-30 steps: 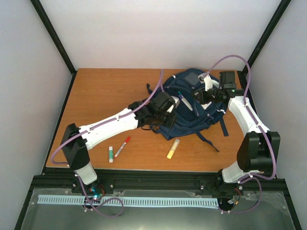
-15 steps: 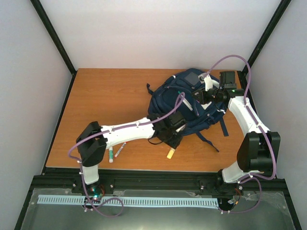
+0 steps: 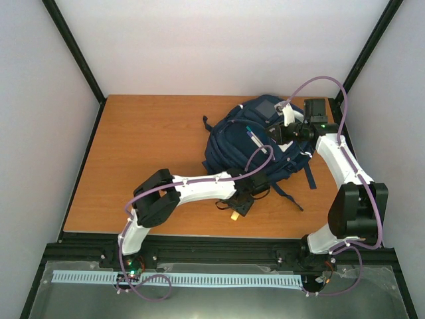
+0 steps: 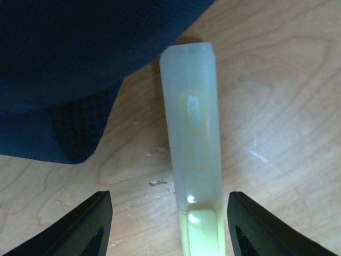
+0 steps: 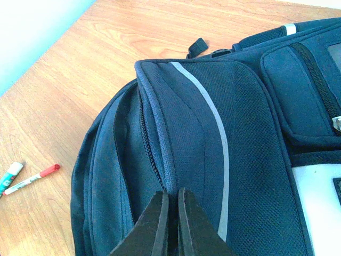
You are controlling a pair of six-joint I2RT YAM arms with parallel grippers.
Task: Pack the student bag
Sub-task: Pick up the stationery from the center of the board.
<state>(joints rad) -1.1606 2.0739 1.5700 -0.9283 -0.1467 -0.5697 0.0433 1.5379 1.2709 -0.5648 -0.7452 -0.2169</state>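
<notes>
**Closing on the yellow marker beside the bag**

The left jaws stand wide and hang low over the surface [image 3: 146, 146], with the yellow marker [image 4: 194, 154] between their two fingers. The marker lies lengthwise between them, running straight away from the wrist. It sits nearer the finger on the right of the wrist view than the other one. Its pale far end lies just beside the hem of the student bag [image 3: 265, 143], which fills the space ahead of these jaws and to their other side.

To do this step well, I would shift the left jaws sideways until the marker is midway between the fingers. Then they should go straight down until the tips nearly touch the wood. The close should land on the middle of the barrel, not the near end. The plastic looks smooth and round, so an off-centre squeeze may roll it or flick it under the fabric. The fingers should stay clear of the dark hem, or cloth could get pinched along with the marker.

The right jaws are pressed shut on a ridge of the bag beside its zip, apparently holding the opening. That grip should stay steady. A red pen [image 5: 34, 177] and a glue stick [image 5: 10, 175] lie well off from the right jaws, beyond the bag.
</notes>
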